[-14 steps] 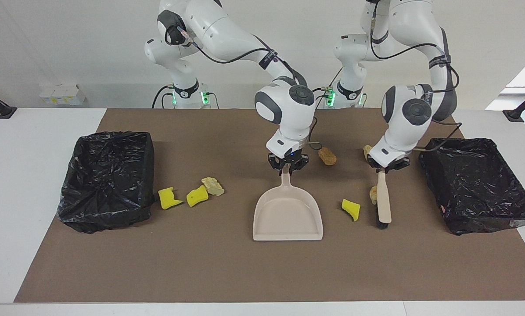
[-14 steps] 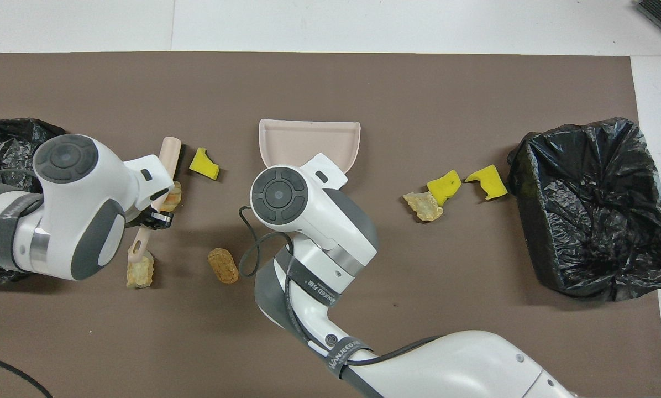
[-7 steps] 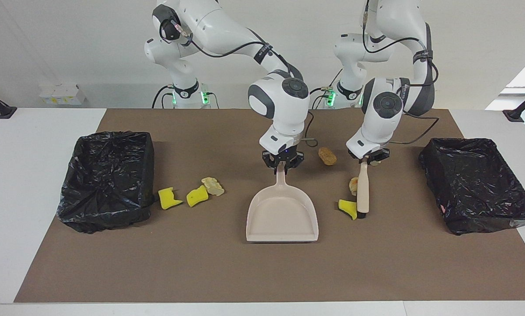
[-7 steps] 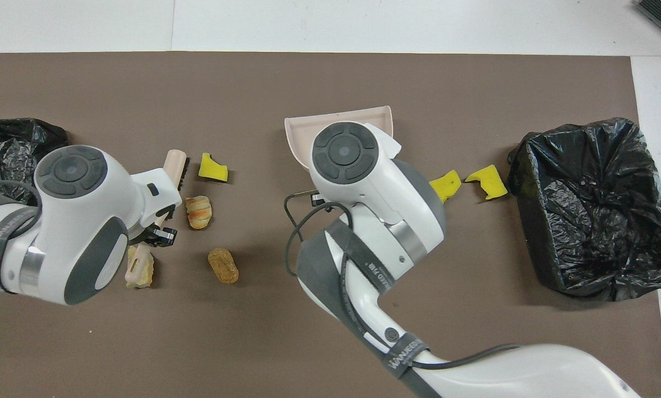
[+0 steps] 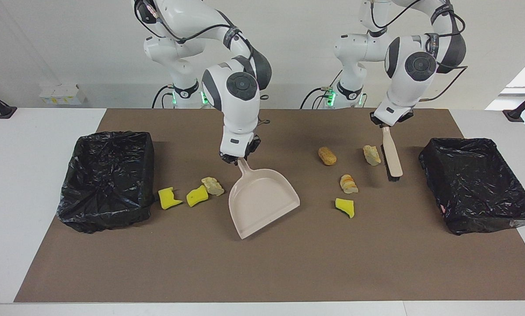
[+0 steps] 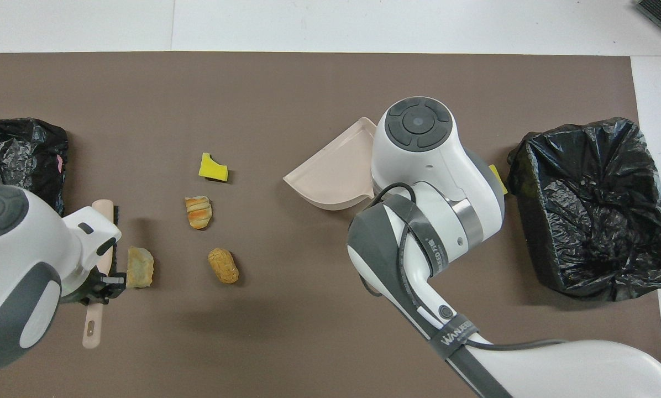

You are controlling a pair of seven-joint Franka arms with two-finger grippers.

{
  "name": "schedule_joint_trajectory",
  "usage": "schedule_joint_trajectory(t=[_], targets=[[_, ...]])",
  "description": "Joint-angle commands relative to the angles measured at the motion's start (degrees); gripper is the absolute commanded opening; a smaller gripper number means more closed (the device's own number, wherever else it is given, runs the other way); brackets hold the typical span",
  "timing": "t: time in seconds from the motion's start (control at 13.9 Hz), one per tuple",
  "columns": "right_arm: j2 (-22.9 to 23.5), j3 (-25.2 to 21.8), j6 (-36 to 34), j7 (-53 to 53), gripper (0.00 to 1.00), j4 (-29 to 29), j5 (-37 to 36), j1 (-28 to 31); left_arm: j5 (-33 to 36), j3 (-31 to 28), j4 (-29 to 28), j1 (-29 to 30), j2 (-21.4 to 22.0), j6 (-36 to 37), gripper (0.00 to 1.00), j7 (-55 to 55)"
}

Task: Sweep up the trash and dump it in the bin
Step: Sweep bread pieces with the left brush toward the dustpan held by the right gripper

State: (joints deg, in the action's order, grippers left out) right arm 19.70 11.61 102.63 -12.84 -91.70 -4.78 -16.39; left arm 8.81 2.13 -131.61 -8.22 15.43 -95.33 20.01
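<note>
My right gripper (image 5: 237,159) is shut on the handle of the beige dustpan (image 5: 262,199), which is turned at an angle next to a beige lump (image 5: 212,185) and two yellow chunks (image 5: 196,195) (image 5: 169,197). My left gripper (image 5: 386,125) is shut on the handle of the brush (image 5: 392,153), whose bristles point down beside another beige lump (image 5: 371,154). An orange-brown lump (image 5: 327,155), a striped lump (image 5: 348,183) and a third yellow chunk (image 5: 346,206) lie between dustpan and brush. In the overhead view the right wrist hides the right gripper and most of the trash beside the dustpan (image 6: 330,179).
A black-lined bin (image 5: 106,180) stands at the right arm's end of the brown mat, and another (image 5: 477,184) at the left arm's end. In the overhead view they show at the edges (image 6: 590,210) (image 6: 15,155).
The right gripper swung the dustpan toward the right arm's end and turned it. The left gripper drew the brush back toward the robots, leaving the striped lump and yellow chunk on the mat.
</note>
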Motion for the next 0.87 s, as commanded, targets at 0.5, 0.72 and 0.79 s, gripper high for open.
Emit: schedule_joint_trajectory(t=[0.5, 0.72, 0.79], targets=[[-0.1, 0.7, 7.1, -33.2, 0.0, -2.1, -3.9, 2.2, -14.2, 0.4, -18.1, -5.7, 5.6, -14.6, 0.0, 35.9], [1.6, 0.7, 8.1, -35.8, 0.0, -2.1, -8.2, 0.9, -15.2, 0.5, -14.0, -5.9, 0.9, -19.3, 0.0, 33.7], [2.7, 0.7, 9.4, -36.0, 0.0, -2.2, -10.4, -0.3, -15.6, 0.6, -11.5, -5.9, -1.3, -19.7, 0.0, 31.0]])
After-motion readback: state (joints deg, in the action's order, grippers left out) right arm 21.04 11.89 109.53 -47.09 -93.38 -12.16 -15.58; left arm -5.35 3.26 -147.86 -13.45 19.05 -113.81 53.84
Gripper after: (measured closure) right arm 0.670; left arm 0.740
